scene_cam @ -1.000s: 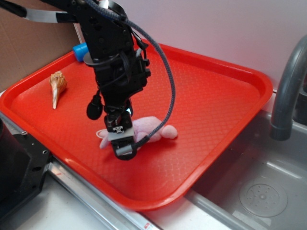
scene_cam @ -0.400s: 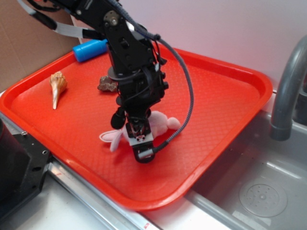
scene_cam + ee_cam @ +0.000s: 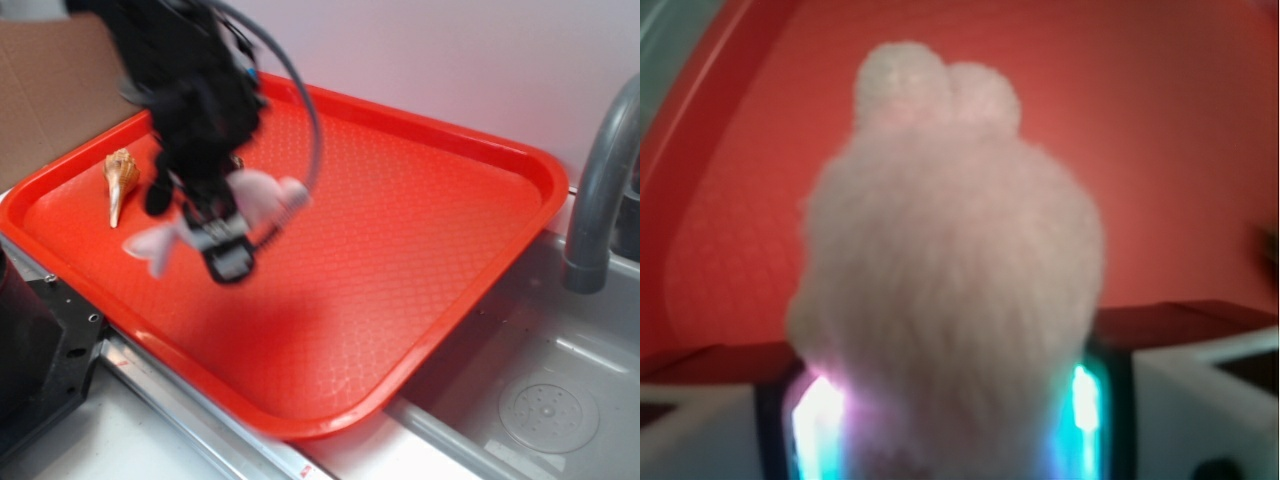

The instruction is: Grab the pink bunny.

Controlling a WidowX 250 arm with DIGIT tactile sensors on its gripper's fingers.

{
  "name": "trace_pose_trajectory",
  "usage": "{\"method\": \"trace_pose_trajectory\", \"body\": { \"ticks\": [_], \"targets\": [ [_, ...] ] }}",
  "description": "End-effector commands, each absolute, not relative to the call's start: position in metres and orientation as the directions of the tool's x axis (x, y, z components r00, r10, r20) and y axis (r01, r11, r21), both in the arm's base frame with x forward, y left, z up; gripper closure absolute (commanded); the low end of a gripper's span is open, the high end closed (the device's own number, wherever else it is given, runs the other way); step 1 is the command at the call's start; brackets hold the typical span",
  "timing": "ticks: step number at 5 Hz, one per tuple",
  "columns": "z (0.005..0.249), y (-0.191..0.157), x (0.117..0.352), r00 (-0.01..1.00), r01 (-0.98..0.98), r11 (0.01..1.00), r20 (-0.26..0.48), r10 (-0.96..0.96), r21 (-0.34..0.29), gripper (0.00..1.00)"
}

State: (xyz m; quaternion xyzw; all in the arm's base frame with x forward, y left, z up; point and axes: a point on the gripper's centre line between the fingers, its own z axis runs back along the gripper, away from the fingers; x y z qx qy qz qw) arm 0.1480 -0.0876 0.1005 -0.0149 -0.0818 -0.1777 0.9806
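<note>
The pink bunny [image 3: 258,192], a pale pink plush with floppy ears, hangs above the red tray [image 3: 420,240], clamped in my gripper [image 3: 222,235]. Its ears trail to the left and its body sticks out to the right. In the wrist view the bunny [image 3: 950,260] fills the middle, pressed between the two lit fingers [image 3: 818,420]. The arm is blurred by motion over the tray's left part.
A tan spiral seashell [image 3: 120,180] lies on the tray at the far left. A grey faucet [image 3: 600,190] and a metal sink [image 3: 540,390] stand to the right. A black block [image 3: 40,350] sits at the tray's near left edge. Cardboard stands behind.
My gripper closed on the bunny, lifted it off the tray and carried it up and to the left. The arm now hides the brown rock and the blue object.
</note>
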Motion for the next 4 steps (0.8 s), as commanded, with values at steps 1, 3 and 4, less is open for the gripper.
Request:
{"method": "trace_pose_trajectory", "body": {
  "ticks": [1, 3, 4],
  "targets": [
    [0.178, -0.047, 0.141, 0.984, 0.02, 0.998, 0.176, -0.009, -0.062, 1.0],
    [0.174, 0.005, 0.159, 0.977, -0.158, 0.985, 0.131, 0.165, -0.066, 1.0],
    [0.176, 0.005, 0.162, 0.973, -0.169, 0.984, 0.147, 0.176, -0.062, 1.0]
  ]
}}
